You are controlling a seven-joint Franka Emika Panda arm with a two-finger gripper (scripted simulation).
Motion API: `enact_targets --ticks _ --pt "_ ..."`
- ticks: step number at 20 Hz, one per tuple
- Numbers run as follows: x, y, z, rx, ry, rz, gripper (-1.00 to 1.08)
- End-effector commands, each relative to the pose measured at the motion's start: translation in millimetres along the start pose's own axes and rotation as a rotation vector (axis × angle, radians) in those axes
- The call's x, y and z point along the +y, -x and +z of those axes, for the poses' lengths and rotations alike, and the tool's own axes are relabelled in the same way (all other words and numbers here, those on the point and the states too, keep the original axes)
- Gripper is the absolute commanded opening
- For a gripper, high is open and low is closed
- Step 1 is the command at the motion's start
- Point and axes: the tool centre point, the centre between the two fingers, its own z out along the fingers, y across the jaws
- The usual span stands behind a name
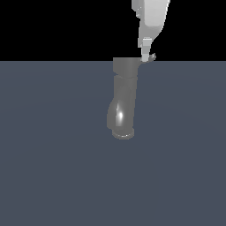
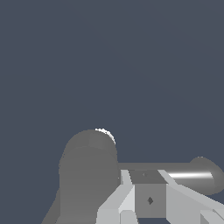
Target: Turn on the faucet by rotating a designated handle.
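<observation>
The faucet (image 1: 123, 101) is a glossy grey curved pipe with a flared rim at its lower end and a wider cylindrical cap on top. The handle (image 1: 152, 57) is a small thin lever jutting from the cap toward the exterior view's right. My white gripper (image 1: 145, 57) comes down from above, its one visible finger tip right at the handle's base beside the cap. In the wrist view the cap of the faucet (image 2: 87, 175) shows beside the handle (image 2: 192, 175), a bar crossing just past my gripper (image 2: 145, 177). Two pale fingers (image 2: 124, 197) flank a darker block; the gap is unclear.
The faucet stands on a flat dark blue-grey floor (image 1: 53, 167) that fills the lower part of the exterior view. Behind it the background is black. No other object is in view.
</observation>
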Motion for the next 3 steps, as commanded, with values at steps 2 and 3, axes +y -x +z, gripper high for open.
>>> enact_targets --ticks 2,3 --pt "-43.6 -31.0 -4.6 -0.006 -0.076 0.048 -1.00" --pt "-43.6 -31.0 -4.6 -0.006 -0.076 0.048 -1.00"
